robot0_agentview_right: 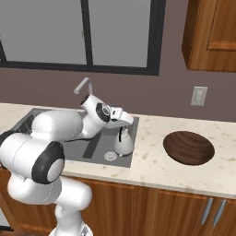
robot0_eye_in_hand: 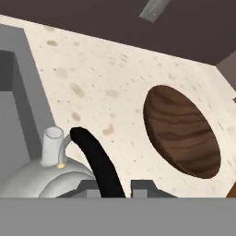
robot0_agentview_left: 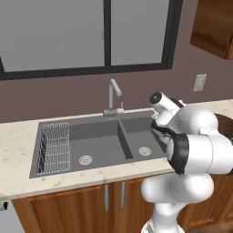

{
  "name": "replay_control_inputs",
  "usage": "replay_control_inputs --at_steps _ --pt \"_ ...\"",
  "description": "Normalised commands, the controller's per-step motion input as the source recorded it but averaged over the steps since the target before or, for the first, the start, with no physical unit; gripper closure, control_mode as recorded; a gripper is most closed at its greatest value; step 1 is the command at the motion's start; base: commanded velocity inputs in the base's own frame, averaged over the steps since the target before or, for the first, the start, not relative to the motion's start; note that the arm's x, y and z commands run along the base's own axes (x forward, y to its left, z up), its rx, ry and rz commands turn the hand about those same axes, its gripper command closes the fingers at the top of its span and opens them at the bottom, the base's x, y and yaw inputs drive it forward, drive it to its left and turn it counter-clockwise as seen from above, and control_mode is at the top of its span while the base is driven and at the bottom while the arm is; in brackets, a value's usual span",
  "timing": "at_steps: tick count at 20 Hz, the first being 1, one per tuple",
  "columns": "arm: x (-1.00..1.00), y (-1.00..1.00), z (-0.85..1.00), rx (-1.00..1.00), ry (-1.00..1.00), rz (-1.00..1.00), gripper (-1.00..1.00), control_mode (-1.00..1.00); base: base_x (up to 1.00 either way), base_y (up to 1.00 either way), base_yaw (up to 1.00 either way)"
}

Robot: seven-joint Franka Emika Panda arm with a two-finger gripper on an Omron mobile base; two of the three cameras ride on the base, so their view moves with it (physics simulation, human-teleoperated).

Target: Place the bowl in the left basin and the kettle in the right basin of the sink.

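Observation:
The small silvery kettle [robot0_agentview_right: 124,144] hangs at the right side of the sink's [robot0_agentview_left: 45,125] right basin [robot0_agentview_left: 136,136], close to the counter edge. My gripper [robot0_agentview_right: 121,128] is shut on its dark arched handle [robot0_eye_in_hand: 99,163] from above. In the hand view the kettle's body [robot0_eye_in_hand: 41,177] and short spout lie at the lower left, with the handle between the fingertips [robot0_eye_in_hand: 87,186]. The wide dark-brown bowl [robot0_agentview_right: 189,147] lies upright on the counter to the right of the sink, apart from the gripper; it is also the bowl [robot0_eye_in_hand: 182,131] in the hand view. The left basin [robot0_agentview_left: 91,143] holds a wire rack [robot0_agentview_left: 54,145].
A slim silver faucet [robot0_agentview_left: 113,95] stands at the sink's back edge, just behind my arm. The speckled counter [robot0_agentview_right: 152,138] runs between sink and bowl. A wall outlet [robot0_agentview_right: 199,96] and a wooden upper cabinet [robot0_agentview_right: 212,32] are at the right; a window is behind the sink.

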Motion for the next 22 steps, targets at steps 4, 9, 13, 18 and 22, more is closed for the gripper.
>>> replay_control_inputs --at_steps 4,9,13,18,22 --pt "0.36 0.40 0.01 -0.04 -0.09 -0.20 1.00 -1.00 0.00 0.00 0.00" --pt "0.43 0.40 0.00 -0.01 -0.06 -0.18 1.00 -1.00 0.00 0.00 0.00" --pt "0.25 0.42 0.00 0.00 -0.06 -0.16 1.00 -1.00 0.00 0.00 0.00" --pt "0.00 0.39 0.05 -0.01 -0.08 -0.19 1.00 -1.00 0.00 0.00 0.00" --pt "0.00 0.21 -0.01 0.00 -0.02 -0.19 1.00 -1.00 0.00 0.00 0.00"
